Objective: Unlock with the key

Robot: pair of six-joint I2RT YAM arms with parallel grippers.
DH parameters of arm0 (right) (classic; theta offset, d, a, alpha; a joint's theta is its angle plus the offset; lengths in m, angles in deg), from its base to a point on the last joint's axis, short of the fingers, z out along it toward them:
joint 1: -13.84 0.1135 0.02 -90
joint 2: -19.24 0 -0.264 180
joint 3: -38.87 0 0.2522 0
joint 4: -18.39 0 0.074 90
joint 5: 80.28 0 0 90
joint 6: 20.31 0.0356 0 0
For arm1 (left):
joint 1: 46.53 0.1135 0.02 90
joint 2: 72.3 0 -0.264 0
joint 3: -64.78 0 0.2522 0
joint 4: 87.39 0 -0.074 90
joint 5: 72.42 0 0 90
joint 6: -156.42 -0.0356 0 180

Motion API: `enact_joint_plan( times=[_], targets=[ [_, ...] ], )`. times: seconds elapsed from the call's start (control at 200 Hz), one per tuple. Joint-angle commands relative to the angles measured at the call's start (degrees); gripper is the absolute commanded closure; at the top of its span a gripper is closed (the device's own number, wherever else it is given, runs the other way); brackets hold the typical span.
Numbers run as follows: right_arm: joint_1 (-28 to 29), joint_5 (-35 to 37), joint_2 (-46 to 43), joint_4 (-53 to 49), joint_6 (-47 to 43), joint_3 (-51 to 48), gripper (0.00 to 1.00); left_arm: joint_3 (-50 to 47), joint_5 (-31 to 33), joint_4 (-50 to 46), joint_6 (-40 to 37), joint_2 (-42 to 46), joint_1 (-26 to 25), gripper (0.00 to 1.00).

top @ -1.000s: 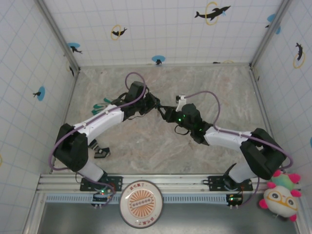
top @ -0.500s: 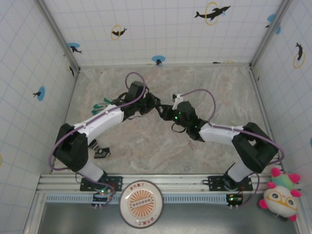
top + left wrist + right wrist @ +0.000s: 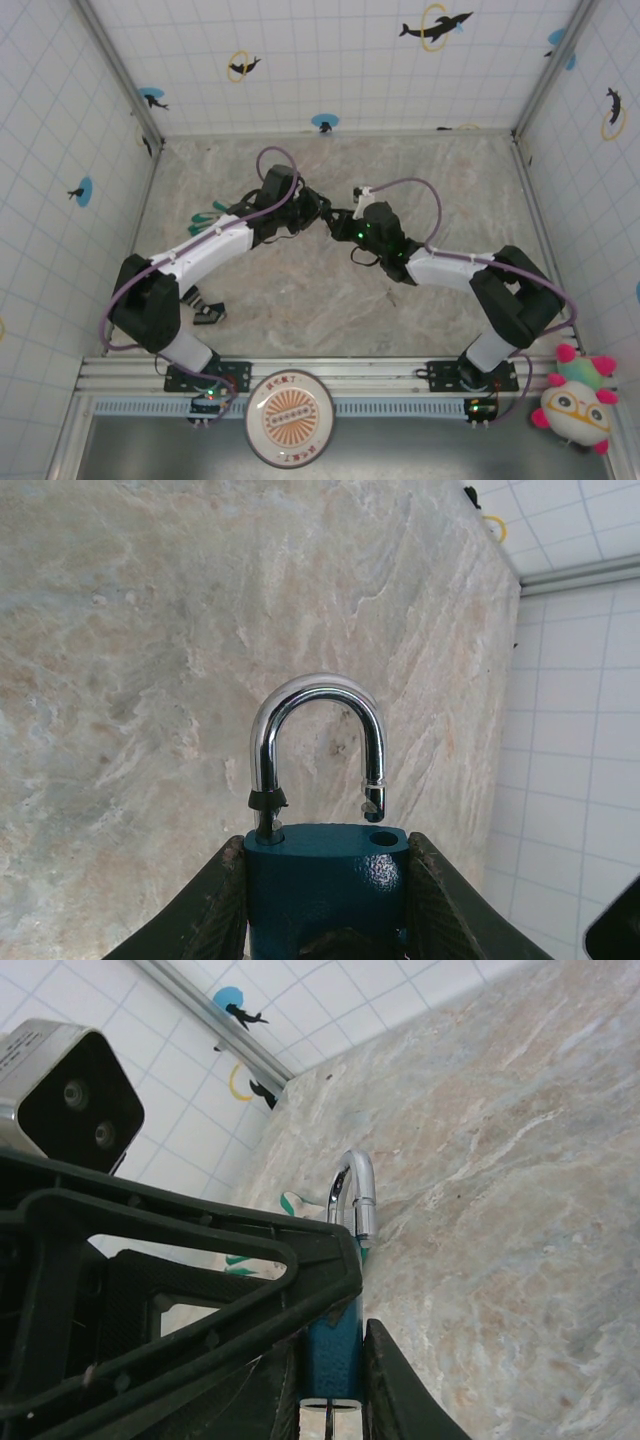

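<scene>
Over the table's [image 3: 300,300] middle, the padlock [image 3: 330,890] is clamped by its blue body in the left gripper [image 3: 325,855], so its underside is offered to the right gripper [image 3: 330,1400]. What that gripper's jaws are about, and whether it is held, cannot be told. The padlock's long axis runs body-to-shackle [image 3: 318,695], pointing away from the left wrist.

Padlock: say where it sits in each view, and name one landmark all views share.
Left wrist: padlock bottom centre, shackle sprung open.
Right wrist: lower centre, edge-on.
Top external: middle of the marble table, too small to make out.
Shared landmark: the marble table.
</scene>
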Motion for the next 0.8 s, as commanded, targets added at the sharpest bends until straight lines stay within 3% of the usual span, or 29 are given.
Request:
enact_joint_plan(
  times=[0.0,0.12,0.36,0.46,0.545,0.651,0.796],
  targets=[
    [-1.1,0.7,0.1,0.5,-1.8,0.8,0.95,0.1,-1.0,-0.4,-0.8,2.3,0.4,0.81],
    [-1.9,-2.2,-1.4,-1.9,-4.1,-0.4,0.97,1.4,1.7,-3.4,-4.4,3.1,1.4,0.68],
    [-4.0,-11.1,-4.4,-10.6,-12.4,0.4,0.98,3.1,6.0,-8.9,-13.6,5.8,3.3,0.57],
    [-4.8,-12.8,-5.4,-11.3,-13.7,0.1,0.99,3.0,5.6,-9.2,-16.0,6.7,3.6,0.57],
    [-5.2,-13.4,-5.7,-9.2,-12.6,-0.6,1.00,1.5,3.5,-6.5,-15.8,7.5,3.7,0.62],
    [-4.8,-13.2,-5.3,-6.1,-11.0,-1.0,1.00,0.0,1.2,-3.6,-13.9,7.5,3.7,0.60],
    [-4.3,-14.0,-5.1,-6.0,-11.7,-0.9,1.00,0.9,2.7,-5.4,-16.0,6.9,3.7,0.58]
  ],
)
